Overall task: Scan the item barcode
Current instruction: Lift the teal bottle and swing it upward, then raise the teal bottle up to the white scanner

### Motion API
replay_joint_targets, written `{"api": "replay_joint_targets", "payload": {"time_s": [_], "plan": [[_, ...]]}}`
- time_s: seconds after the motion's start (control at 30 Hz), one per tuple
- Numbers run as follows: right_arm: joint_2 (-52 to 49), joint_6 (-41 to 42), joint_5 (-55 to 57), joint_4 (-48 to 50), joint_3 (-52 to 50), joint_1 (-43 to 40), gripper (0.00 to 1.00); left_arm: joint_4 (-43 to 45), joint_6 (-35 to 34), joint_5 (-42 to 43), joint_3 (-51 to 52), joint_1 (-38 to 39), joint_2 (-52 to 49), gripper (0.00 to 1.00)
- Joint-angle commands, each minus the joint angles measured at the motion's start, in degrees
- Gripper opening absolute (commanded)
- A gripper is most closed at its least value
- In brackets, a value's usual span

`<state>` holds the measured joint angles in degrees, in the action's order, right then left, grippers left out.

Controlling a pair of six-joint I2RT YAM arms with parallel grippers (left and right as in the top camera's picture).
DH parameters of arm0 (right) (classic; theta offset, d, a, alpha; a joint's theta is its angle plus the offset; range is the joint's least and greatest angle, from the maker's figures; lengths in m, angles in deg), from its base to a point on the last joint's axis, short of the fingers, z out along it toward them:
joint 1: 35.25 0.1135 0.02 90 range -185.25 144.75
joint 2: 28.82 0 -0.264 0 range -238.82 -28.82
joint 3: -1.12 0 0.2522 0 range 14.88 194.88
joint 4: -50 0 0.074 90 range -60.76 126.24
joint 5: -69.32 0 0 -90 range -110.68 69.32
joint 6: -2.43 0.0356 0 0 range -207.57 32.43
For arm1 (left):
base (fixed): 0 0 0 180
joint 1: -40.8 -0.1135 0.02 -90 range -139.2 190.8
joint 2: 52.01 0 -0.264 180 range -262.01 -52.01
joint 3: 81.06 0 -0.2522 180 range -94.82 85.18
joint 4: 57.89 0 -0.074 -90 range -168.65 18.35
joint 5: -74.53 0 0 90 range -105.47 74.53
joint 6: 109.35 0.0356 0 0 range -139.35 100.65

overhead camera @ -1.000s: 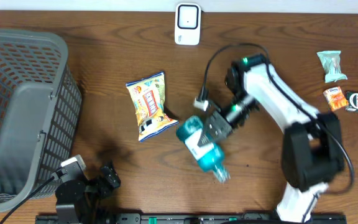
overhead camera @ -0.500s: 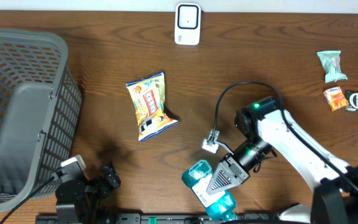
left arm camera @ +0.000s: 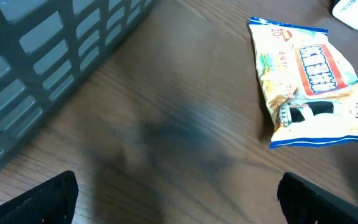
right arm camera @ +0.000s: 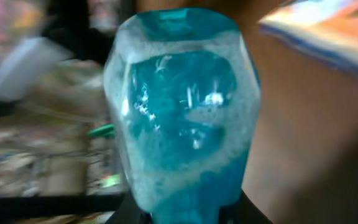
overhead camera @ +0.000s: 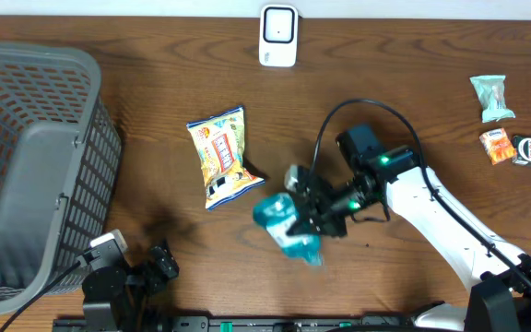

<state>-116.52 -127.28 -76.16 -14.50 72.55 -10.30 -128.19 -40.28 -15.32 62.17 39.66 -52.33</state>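
The right gripper [overhead camera: 319, 208] was clamped on the bottle [overhead camera: 282, 221], well apart from the scanner [overhead camera: 277, 35]. The left gripper [overhead camera: 158, 264] sat wide open, empty. Judged mid-carry: next, the bottle's barcode needed turning toward the scanner and bringing near.

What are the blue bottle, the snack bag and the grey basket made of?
Blue bottle: likely clear glossy plastic; bubbly liquid shows through.
Snack bag: shiny printed film, wrinkled, probably plastic.
Grey basket: matte moulded plastic, by its lattice walls.
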Motion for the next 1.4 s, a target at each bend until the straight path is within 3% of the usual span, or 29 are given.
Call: {"api": "replay_joint_targets", "payload": {"time_s": [0.0,0.17,0.43,0.6,1.03,1.17,1.37], "plan": [[0.74,14.14,11.56,10.64,0.57,0.28,0.01,-0.63,-0.11,0.72,-0.44,-0.33,0.09,0.98],[0.74,21.07,26.62,27.19,0.72,0.28,0.01,-0.63,-0.11,0.72,-0.44,-0.33,0.09,0.98],[-2.78,16.37,44.52,44.19,4.00,0.20,0.01,-0.63,-0.11,0.74,-0.44,-0.33,0.09,0.98],[-11.80,10.47,51.80,44.24,14.40,0.11,0.01,-0.63,-0.11,0.72,-0.44,-0.33,0.09,0.98],[-45.44,-4.26,70.60,39.54,57.02,0.13,0.01,-0.63,-0.11,0.72,-0.44,-0.33,0.09,0.98],[-49.48,-4.76,70.99,39.63,63.08,0.00,0.01,-0.63,-0.11,0.72,-0.44,-0.33,0.09,0.98],[-50.36,-6.49,71.04,39.63,64.15,0.28,0.01,-0.63,-0.11,0.72,-0.44,-0.33,0.09,0.98]]}}
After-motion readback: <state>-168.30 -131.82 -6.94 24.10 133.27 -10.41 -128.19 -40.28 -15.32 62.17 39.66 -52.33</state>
